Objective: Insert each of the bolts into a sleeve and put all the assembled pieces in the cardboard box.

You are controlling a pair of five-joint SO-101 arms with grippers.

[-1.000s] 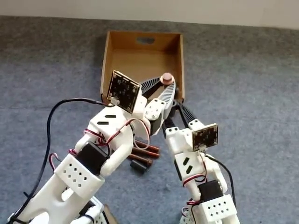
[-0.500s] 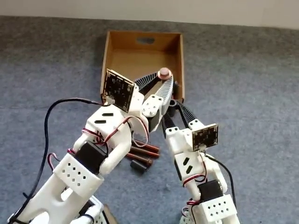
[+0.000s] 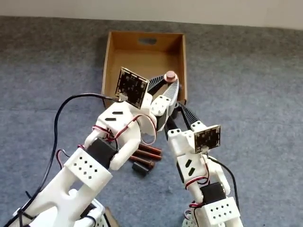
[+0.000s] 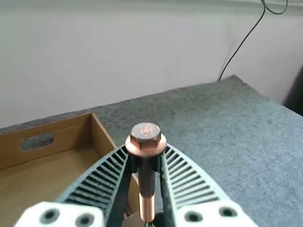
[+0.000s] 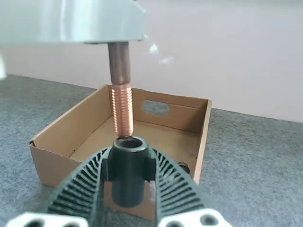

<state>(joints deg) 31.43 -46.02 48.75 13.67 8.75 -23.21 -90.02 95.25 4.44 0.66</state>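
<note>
My left gripper (image 4: 146, 152) is shut on a copper bolt (image 4: 146, 142), held upright with its hex head on top. From above, the bolt head (image 3: 169, 76) stands over the near right corner of the cardboard box (image 3: 107, 61). My right gripper (image 5: 128, 158) is shut on a black sleeve (image 5: 128, 176), upright with its mouth open upward. The bolt's threaded end (image 5: 122, 111) hangs straight above the sleeve, its tip at the mouth. In the high view the right gripper (image 3: 176, 110) sits just below the left gripper (image 3: 168, 84).
Loose bolts (image 3: 147, 151) and a black sleeve (image 3: 139, 168) lie on the grey carpet under the left arm. A small dark piece (image 5: 182, 167) lies in a corner of the box (image 5: 204, 127). A black cable (image 3: 54, 142) loops left of the left arm.
The left arm has shifted a little to the right, and the bolt head moved slightly up, then back. The right arm and its sleeve have stayed still.
</note>
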